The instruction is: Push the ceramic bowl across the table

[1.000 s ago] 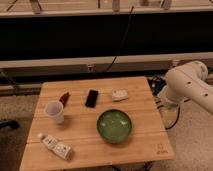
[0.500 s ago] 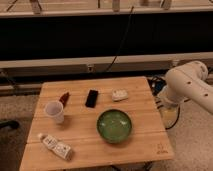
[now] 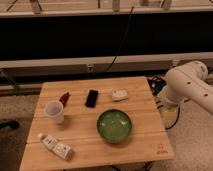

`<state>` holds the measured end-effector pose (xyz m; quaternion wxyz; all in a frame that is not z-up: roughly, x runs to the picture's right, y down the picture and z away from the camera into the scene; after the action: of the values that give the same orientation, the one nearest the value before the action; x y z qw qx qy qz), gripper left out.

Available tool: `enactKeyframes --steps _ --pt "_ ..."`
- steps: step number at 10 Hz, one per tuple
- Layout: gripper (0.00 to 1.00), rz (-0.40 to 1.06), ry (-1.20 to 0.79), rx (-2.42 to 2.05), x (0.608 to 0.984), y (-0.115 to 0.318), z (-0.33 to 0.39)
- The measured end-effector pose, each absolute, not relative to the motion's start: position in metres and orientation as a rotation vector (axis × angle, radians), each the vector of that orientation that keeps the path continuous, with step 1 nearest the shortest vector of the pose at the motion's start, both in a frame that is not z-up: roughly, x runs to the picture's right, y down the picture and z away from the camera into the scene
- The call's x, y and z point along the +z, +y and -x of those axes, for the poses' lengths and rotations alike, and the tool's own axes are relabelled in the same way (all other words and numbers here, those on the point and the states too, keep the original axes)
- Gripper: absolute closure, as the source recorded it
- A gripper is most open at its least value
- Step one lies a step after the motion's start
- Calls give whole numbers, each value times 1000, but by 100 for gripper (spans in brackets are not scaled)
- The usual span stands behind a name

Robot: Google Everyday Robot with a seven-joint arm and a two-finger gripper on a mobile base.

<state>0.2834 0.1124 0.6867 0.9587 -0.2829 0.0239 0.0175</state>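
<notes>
The green glazed ceramic bowl (image 3: 114, 126) sits upright on the light wooden table (image 3: 145, 117), front of centre and slightly right. My white arm (image 3: 187, 87) is off the table's right edge. The gripper (image 3: 169, 114) hangs down from it beside that edge, level with the bowl's far side and well clear of it to the right. It touches nothing on the table.
A white paper cup (image 3: 55, 111) stands at the left. A small red item (image 3: 64, 97) and a black flat object (image 3: 91, 98) lie behind it. A small white object (image 3: 119, 94) lies at the back right. A white bottle (image 3: 56, 146) lies at the front left. A dark wall runs behind.
</notes>
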Motion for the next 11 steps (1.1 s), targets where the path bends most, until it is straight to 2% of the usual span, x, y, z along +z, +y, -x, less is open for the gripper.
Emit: enactKeyframes --steps 4,6,11 --pt "20 581 70 -27 723 157 -259" --pt "20 585 78 -64 729 179 -244" --pt "20 595 73 -96 741 202 -224"
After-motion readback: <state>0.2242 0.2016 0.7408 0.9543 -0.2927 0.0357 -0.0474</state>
